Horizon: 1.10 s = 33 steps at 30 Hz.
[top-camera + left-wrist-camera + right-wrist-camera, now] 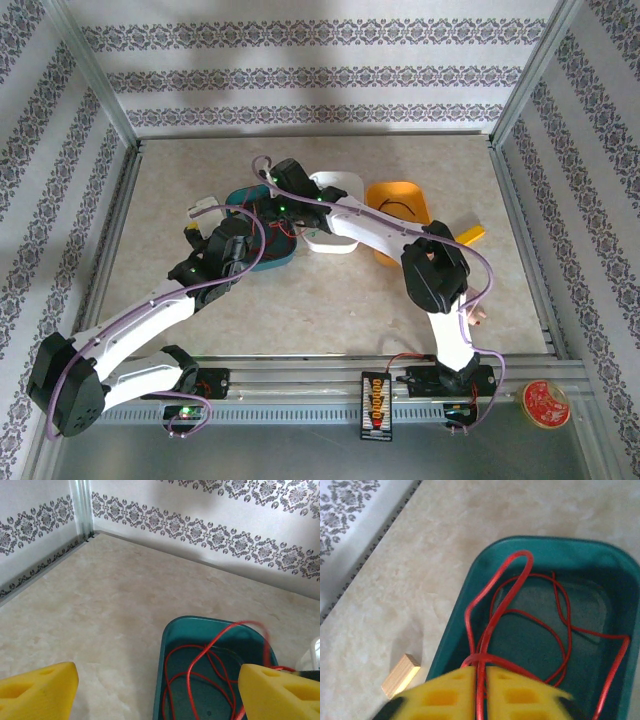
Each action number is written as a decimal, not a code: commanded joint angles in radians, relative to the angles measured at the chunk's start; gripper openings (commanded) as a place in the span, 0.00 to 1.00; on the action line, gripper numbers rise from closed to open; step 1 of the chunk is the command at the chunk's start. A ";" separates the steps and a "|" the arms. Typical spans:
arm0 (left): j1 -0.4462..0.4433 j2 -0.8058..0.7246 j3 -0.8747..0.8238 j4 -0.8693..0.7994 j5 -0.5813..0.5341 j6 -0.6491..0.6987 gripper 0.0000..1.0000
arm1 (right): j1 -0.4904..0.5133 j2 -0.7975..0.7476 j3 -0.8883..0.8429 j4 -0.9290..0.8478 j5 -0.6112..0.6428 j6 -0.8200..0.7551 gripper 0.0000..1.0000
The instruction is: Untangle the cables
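R hand [480, 679] clamps red cable [519, 554]; loops lie in teal tray [454, 630].

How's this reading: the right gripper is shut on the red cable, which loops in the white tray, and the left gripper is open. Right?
Not quite: the tray is teal, not white. The right wrist view shows the right gripper shut on the red cable, which loops in the teal tray. The left gripper is open, as you said.
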 commanded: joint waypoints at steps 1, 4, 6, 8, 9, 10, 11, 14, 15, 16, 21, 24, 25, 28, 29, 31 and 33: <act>0.000 -0.019 -0.009 -0.025 0.001 0.014 0.84 | -0.019 -0.025 0.018 0.008 0.009 0.054 0.38; 0.018 -0.021 -0.017 -0.022 0.035 -0.025 0.84 | -0.028 -0.092 -0.060 0.033 0.032 0.051 0.45; 0.029 -0.017 -0.023 -0.013 0.051 -0.040 0.84 | -0.036 -0.148 -0.121 0.046 0.045 0.046 0.46; 0.033 -0.007 -0.021 -0.002 0.064 -0.034 0.84 | -0.046 -0.219 -0.197 0.055 0.070 0.038 0.46; 0.033 -0.001 -0.017 -0.001 0.068 -0.031 0.84 | -0.049 -0.257 -0.235 0.059 0.085 0.036 0.47; 0.033 0.006 -0.014 -0.001 0.073 -0.029 0.84 | -0.056 -0.298 -0.283 0.067 0.101 0.036 0.47; 0.035 0.013 -0.012 0.000 0.080 -0.029 0.84 | -0.064 -0.339 -0.331 0.075 0.115 0.039 0.47; 0.038 0.032 -0.009 0.019 0.104 -0.032 0.84 | -0.085 -0.436 -0.447 0.088 0.131 0.049 0.48; 0.038 0.040 -0.009 0.026 0.112 -0.033 0.84 | -0.086 -0.451 -0.469 0.085 0.126 0.042 0.48; 0.038 0.048 -0.008 0.032 0.121 -0.035 0.84 | -0.084 -0.459 -0.486 0.079 0.112 0.033 0.48; 0.038 0.099 0.009 0.111 0.269 0.044 0.82 | -0.045 -0.449 -0.514 -0.002 0.067 -0.003 0.47; 0.048 0.169 0.060 0.098 0.473 0.062 0.81 | -0.043 -0.481 -0.577 0.012 0.078 0.023 0.47; 0.051 0.198 0.075 0.091 0.528 0.047 0.81 | -0.045 -0.494 -0.592 0.011 0.086 0.029 0.47; 0.064 0.282 0.100 0.104 0.634 -0.008 0.79 | -0.049 -0.535 -0.622 0.007 0.108 0.031 0.47; 0.069 0.311 0.113 0.108 0.659 -0.028 0.78 | -0.052 -0.550 -0.629 0.004 0.115 0.030 0.47; 0.080 0.362 0.141 0.112 0.692 -0.059 0.75 | -0.057 -0.576 -0.639 -0.006 0.129 0.025 0.47; 0.091 0.410 0.166 0.127 0.721 -0.077 0.73 | -0.065 -0.601 -0.651 -0.013 0.142 0.024 0.47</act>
